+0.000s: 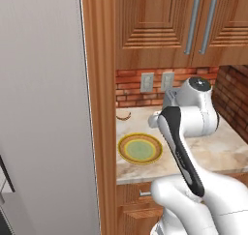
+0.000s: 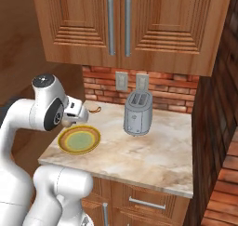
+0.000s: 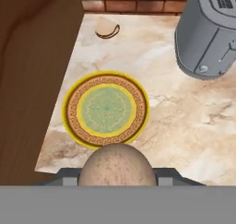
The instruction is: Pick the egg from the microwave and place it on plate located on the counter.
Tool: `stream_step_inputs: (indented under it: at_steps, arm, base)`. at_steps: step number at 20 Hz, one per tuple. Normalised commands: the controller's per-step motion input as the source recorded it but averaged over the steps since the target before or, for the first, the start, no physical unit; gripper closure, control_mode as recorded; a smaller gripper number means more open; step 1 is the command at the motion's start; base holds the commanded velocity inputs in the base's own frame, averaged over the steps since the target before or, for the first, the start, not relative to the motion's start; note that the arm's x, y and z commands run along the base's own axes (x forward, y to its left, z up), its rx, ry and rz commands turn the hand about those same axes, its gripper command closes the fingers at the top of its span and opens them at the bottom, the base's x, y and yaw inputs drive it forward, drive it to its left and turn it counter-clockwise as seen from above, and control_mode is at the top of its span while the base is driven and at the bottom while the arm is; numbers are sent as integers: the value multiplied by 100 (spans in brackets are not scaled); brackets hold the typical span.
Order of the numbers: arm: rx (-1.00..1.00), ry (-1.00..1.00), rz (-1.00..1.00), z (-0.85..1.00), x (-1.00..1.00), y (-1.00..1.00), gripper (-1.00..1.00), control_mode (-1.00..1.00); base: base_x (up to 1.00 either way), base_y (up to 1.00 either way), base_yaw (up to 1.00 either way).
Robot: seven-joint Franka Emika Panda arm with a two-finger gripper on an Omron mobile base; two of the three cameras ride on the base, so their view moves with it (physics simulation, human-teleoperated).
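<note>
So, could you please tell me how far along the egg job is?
Done: the egg is out of the microwave, gripped in the shut claw. In hand: carrying it above the counter, near the plate. Left: lower it onto the bare plate and release.

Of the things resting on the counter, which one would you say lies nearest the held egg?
The plate, just beyond the egg. The toaster and the small brown curved piece near the bricks sit farther off.

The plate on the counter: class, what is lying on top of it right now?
Nothing lies on the plate; its patterned rim and green centre are bare. The egg is clamped in the gripper above its near edge, hiding a little of the rim.
</note>
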Motion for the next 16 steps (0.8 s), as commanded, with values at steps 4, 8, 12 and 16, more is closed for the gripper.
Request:
stream_step_inputs:
  at_steps: [4, 8, 12, 16]
  arm:
    - [-2, 13, 0, -67, 1, 14, 100, -100]
    - [-3, 6, 2, -71, 14, 9, 100, -100]
    - [0, 11, 5, -63, 24, 0, 100, -100]
    - [0, 5, 6, -51, 48, 0, 100, -100]
  base:
    - [0, 0, 0]
    - [0, 0, 0]
    - [0, 0, 0]
    - [0, 0, 0]
